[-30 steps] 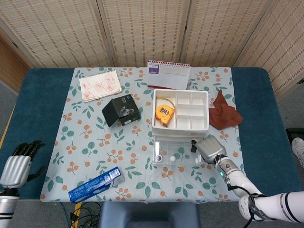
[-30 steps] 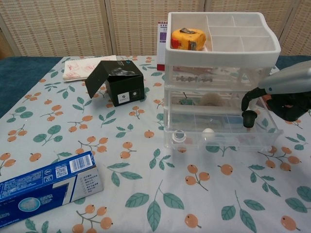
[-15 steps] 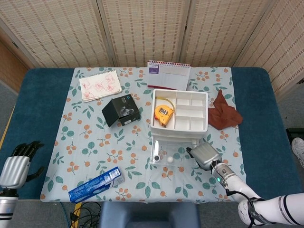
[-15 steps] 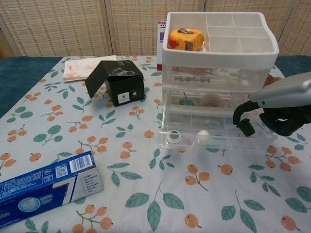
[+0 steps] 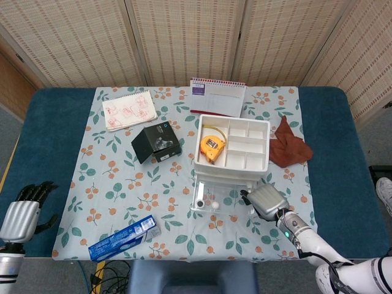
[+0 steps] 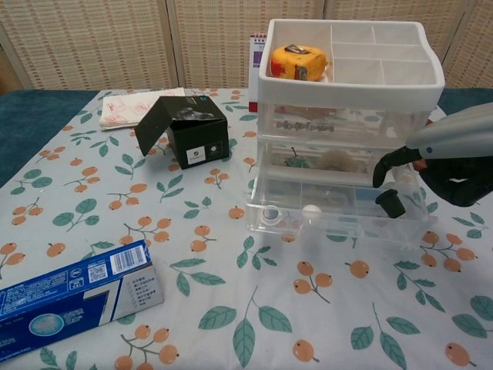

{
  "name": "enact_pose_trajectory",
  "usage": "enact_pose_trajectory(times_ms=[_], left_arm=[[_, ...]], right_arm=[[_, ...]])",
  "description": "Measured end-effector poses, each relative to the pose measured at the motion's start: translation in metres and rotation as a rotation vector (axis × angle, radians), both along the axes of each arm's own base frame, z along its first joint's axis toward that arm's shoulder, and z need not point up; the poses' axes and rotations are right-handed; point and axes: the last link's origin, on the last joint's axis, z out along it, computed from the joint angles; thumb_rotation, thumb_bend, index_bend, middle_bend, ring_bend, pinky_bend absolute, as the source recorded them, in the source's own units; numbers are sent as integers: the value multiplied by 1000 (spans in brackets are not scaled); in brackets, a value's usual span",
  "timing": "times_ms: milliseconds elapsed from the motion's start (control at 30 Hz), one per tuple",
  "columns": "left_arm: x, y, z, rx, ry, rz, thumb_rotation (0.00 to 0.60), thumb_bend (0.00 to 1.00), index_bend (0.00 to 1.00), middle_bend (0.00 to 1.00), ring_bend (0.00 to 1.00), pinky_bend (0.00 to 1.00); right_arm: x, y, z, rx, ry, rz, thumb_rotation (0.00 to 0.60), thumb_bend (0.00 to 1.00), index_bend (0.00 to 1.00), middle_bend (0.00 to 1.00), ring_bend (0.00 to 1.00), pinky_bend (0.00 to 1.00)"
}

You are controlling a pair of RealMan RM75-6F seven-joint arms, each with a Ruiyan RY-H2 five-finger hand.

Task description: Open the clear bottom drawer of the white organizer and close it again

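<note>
The white organizer (image 5: 233, 144) stands right of the table's middle, its top tray (image 6: 350, 46) holding a yellow tape measure (image 5: 211, 147). Its clear bottom drawer (image 6: 323, 220) is pulled out toward the front edge; a white ball (image 6: 311, 210) and a small ring lie inside. My right hand (image 5: 266, 201) is at the drawer's right front corner. In the chest view its dark fingertips (image 6: 389, 202) hook over the drawer's right side. My left hand (image 5: 18, 214) hangs off the table's front left corner, holding nothing.
A black box (image 5: 156, 142) sits left of the organizer. A blue toothpaste box (image 5: 124, 237) lies near the front edge. A sketch pad (image 5: 128, 110) and a calendar (image 5: 217, 97) lie at the back, and a brown cloth (image 5: 288, 146) right of the organizer.
The bottom drawer has slid sideways, its front shifting left in the chest view. My right hand has moved toward the front edge. The left hand has not moved.
</note>
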Motion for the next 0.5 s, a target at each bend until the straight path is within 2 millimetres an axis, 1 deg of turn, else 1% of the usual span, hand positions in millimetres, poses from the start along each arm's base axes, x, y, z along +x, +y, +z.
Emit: enact_pose_trajectory(times_ms=[233,500], left_arm=[[2,1,-1,-3,-1,-6,600,244,217,191,211,150],[2,0,0,-2,0,-3,600,244,217,191,211,150]], right_arm=[[-7,-3,4,-20,27,-6,600,621,170,914,1000,1000],[-11,-1,3,-7,47,-18,600,620,171,914,1000,1000]])
